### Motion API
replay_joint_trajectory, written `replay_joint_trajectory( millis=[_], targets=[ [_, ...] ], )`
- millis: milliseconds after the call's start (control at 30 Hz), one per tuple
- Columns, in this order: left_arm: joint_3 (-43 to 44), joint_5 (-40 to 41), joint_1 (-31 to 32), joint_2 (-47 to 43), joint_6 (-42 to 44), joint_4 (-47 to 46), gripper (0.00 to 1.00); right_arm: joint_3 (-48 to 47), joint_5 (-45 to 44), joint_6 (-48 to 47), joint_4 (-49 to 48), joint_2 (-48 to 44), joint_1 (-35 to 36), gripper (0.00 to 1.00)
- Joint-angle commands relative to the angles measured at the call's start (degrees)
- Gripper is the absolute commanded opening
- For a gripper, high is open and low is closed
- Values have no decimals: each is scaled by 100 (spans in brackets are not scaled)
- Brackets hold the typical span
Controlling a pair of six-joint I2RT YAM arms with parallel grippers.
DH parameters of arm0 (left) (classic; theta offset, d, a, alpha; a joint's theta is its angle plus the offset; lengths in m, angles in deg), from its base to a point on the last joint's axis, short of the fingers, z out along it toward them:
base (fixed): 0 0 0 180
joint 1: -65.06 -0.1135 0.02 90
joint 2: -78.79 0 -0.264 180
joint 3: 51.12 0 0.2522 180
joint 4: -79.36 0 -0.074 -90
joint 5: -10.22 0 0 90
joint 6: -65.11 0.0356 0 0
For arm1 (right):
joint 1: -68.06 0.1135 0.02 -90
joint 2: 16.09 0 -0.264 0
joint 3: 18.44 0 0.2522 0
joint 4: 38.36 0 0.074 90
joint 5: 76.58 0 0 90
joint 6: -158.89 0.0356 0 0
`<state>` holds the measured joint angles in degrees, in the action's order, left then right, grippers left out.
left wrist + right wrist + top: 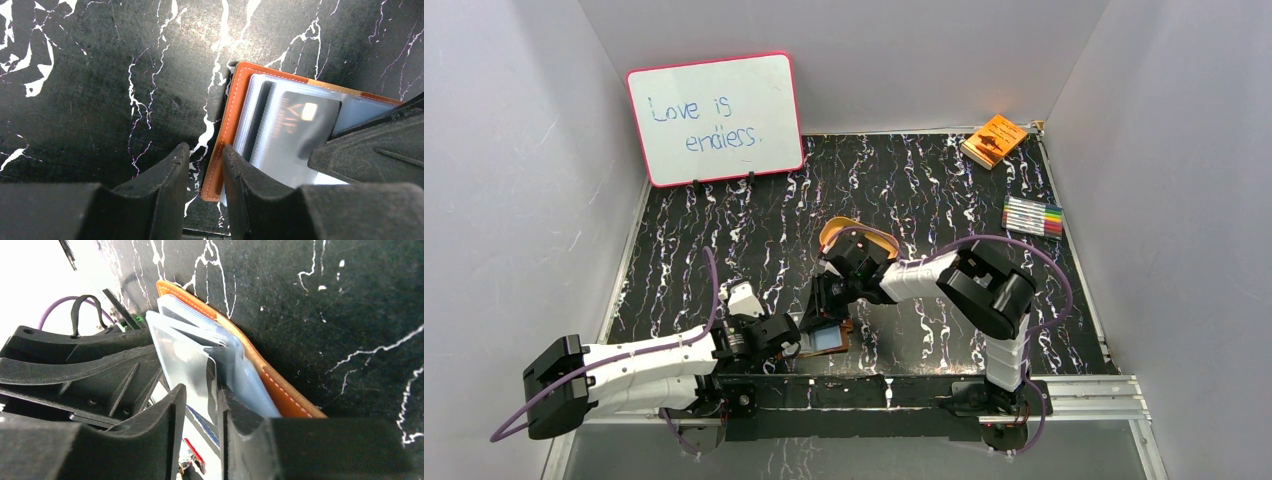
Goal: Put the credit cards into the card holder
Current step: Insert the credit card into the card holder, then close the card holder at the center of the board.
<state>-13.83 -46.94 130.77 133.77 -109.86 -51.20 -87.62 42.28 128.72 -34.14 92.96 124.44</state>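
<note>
The card holder [829, 340] lies open near the table's front edge, with an orange-brown leather cover [231, 110] and clear plastic sleeves. The black credit card [295, 125] sits inside one sleeve. My left gripper [206, 155] is narrowly open. Its fingers straddle the cover's left edge, and the right finger rests on the sleeves. My right gripper [200, 395] is narrowly open over the holder [280, 390], with a raised clear sleeve between its fingers. A pale blue sheet [247, 385] lies in the sleeves; I cannot tell if it is the pale card.
A tan oval tray [859, 232] sits just behind the right gripper [829, 305]. A whiteboard [714, 118] stands at the back left. An orange booklet [994, 140] and a marker pack [1034, 215] lie at the back right. Grey walls enclose the table.
</note>
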Motion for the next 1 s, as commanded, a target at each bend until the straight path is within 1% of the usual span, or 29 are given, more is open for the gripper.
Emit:
replay_joint_trajectory(
  millis=[0, 67, 167, 267, 400, 500, 567, 667, 767, 833, 900, 967],
  targets=[
    [-186, -344, -15, 89, -120, -228, 30, -24, -123, -122, 303, -245, 128, 43],
    [-191, -325, -15, 62, -141, -189, 30, -88, -231, -207, 493, -381, 128, 50],
    [-195, -298, -15, -5, -183, -122, 30, -316, -405, -478, 1026, -561, 128, 58],
    [-216, -274, -15, -99, -219, -80, 30, -542, -627, -728, 1729, -711, 128, 63],
    [-201, -248, -15, -220, -261, 35, 30, -711, -949, -978, 2361, -1054, 127, 66],
    [-176, -215, -15, -353, -266, 140, 30, -866, -1368, -1253, 2958, -1462, 123, 66],
    [-167, -178, -15, -438, -272, 206, 30, -915, -1765, -1473, 3387, -1777, 127, 66],
    [-111, -89, -15, -570, -283, 350, 31, -856, -2670, -1847, 3805, -2325, 128, 64],
    [-40, 7, -15, -709, -295, 493, 34, -327, -3478, -2345, 3701, -2985, 128, 64],
    [29, 79, -15, -814, -332, 631, 38, -100, -3634, -2603, 3718, -3235, 127, 66],
    [69, 143, -15, -919, -380, 777, 44, 56, -3431, -2709, 3787, -3265, 124, 68],
    [73, 190, -15, -1030, -470, 904, 49, 243, -3217, -2598, 3689, -3207, 128, 69]
  ],
)
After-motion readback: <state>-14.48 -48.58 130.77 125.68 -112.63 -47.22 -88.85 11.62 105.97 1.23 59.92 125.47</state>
